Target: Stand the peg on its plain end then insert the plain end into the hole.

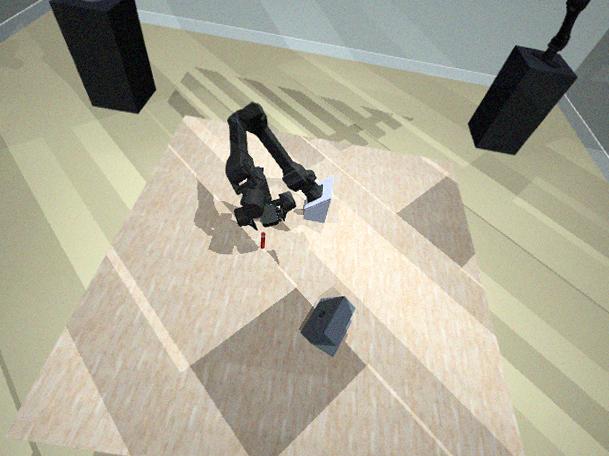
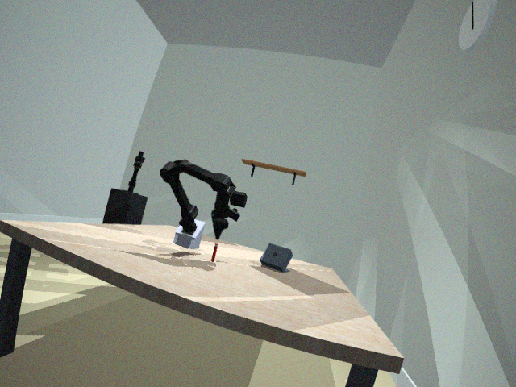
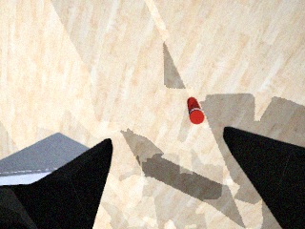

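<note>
The red peg (image 1: 262,240) (image 2: 214,252) (image 3: 195,114) stands upright on the wooden table (image 1: 151,339) (image 2: 258,304), free of any grip. In the wrist view its top end faces the camera, with a pale band just below it. My gripper (image 1: 264,220) (image 2: 218,235) (image 3: 168,137) is open and empty. It points down and hangs a short way above the peg, slightly to one side of it. The sloped grey-blue panel (image 1: 328,325) (image 2: 276,257) with one dark hole (image 1: 323,314) sits farther out on the table, apart from the peg.
The arm's pale base block (image 1: 318,203) (image 2: 189,237) (image 3: 45,155) stands on the table close behind the peg. Two black pedestals (image 1: 105,48) (image 1: 521,100) stand on the floor beyond the table. A wooden shelf (image 2: 272,167) hangs on the wall.
</note>
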{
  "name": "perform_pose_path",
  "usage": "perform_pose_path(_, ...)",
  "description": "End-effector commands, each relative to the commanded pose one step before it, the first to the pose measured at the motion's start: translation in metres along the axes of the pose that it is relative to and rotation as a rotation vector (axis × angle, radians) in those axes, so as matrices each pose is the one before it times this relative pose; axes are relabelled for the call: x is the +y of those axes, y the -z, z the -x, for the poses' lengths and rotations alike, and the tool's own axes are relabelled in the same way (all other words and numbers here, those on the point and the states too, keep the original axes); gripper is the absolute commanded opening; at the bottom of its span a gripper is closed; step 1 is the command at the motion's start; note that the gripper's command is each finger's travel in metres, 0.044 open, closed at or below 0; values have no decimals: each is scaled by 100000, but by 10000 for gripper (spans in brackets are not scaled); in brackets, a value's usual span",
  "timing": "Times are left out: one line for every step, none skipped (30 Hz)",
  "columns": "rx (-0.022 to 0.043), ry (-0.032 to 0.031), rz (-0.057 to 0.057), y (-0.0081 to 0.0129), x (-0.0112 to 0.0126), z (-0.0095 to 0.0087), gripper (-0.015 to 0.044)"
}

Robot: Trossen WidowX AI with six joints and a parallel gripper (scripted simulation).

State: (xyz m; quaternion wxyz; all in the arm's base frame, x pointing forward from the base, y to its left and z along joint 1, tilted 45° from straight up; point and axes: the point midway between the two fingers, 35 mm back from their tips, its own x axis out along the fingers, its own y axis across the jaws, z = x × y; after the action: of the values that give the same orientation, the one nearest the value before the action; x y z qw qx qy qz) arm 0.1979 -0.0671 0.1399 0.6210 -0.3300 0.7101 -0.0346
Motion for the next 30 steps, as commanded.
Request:
perform_pose_path(5246,8596,1241,-392,-578,367,440)
perform_pose_path(1210,2395,347,-112,-165,110,440)
perform_pose_path(1159,2443,303,-112,-174,115,440)
perform_pose_path(1076,2494,311,-122,-179,124,440)
perform_pose_path(1011,2536,283,-126,-186,129,440)
perform_pose_path(777,2078,196,-102,-157,106,440)
perform_pose_path(443,1273,121,-65,-97,67,440)
perform_pose_path(143,427,40,-22,-33,23,440)
perform_pose_path(0,0,0,0,0,0,440)
perform_pose_path(0,0,0,0,0,0,440)
perform_pose_path(0,0,0,0,0,0,440)
perform_pose_path(0,0,0,0,0,0,440)
perform_pose_path(0,0,0,0,0,0,440)
perform_pose_path(0,0,0,0,0,0,440)
perform_pose_path(0,0,-428,0,0,-3,440)
perform_pose_path(-1,0,-1285,0,0,-8,440)
perform_pose_path(-1,-1,-2142,0,0,-14,440)
perform_pose_path(-1,-1,-2571,-1,0,-16,440)
perform_pose_path(-1,-1,-2571,-1,0,-16,440)
perform_pose_path(-1,-1,-2571,-1,0,-16,440)
perform_pose_path(-1,-1,-2571,-1,0,-16,440)
perform_pose_path(-1,-1,-2571,-1,0,-16,440)
perform_pose_path(-1,-1,-2571,-1,0,-16,440)
perform_pose_path(-1,-1,-2571,-1,0,-16,440)
perform_pose_path(-7,-32,-2584,-1,4,-18,440)
perform_pose_path(-6,-32,-2584,-1,4,-18,440)
perform_pose_path(-5,-32,-2584,-1,4,-18,440)
perform_pose_path(-4,-32,-2584,0,4,-18,440)
perform_pose_path(-3,-32,-2584,0,4,-18,440)
perform_pose_path(-3,-32,-2584,0,4,-18,440)
